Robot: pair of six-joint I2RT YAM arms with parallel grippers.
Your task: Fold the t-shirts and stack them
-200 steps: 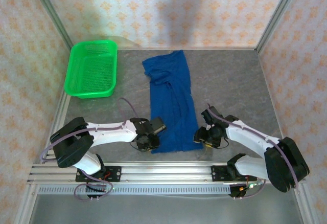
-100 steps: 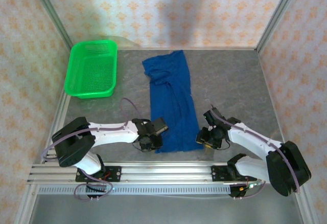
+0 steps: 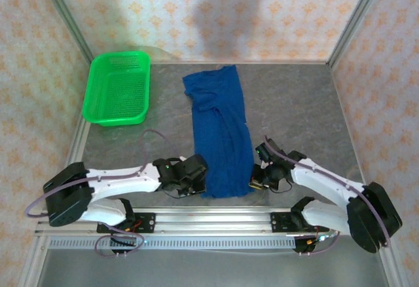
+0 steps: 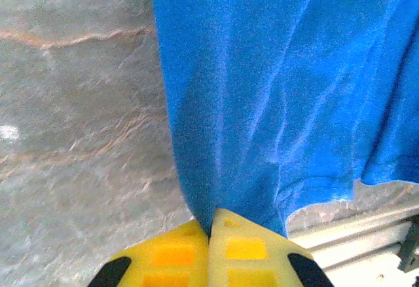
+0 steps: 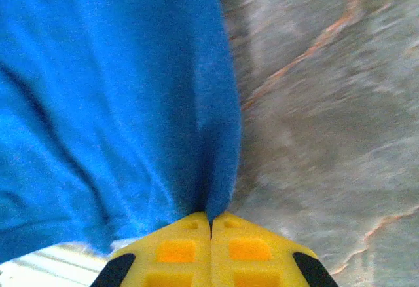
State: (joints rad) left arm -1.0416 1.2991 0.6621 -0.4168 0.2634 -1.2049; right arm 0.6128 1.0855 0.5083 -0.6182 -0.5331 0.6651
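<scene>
Royal-blue cotton t-shirt (image 3: 220, 130) lies lengthwise; both arms stretch low, left gripper (image 4: 210, 225) and right gripper (image 5: 211, 221) each pinching a near corner.

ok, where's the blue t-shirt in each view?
Top external: t-shirt lies as a long strip mid-table.
Left wrist: t-shirt at upper right, its edge pinched in left gripper.
Right wrist: t-shirt at left, its edge pinched in right gripper.
Shared landmark: grey veined table.

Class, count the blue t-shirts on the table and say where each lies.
1: the blue t-shirt lies as a long strip mid-table, right of the green basket; another could hide beneath.
</scene>
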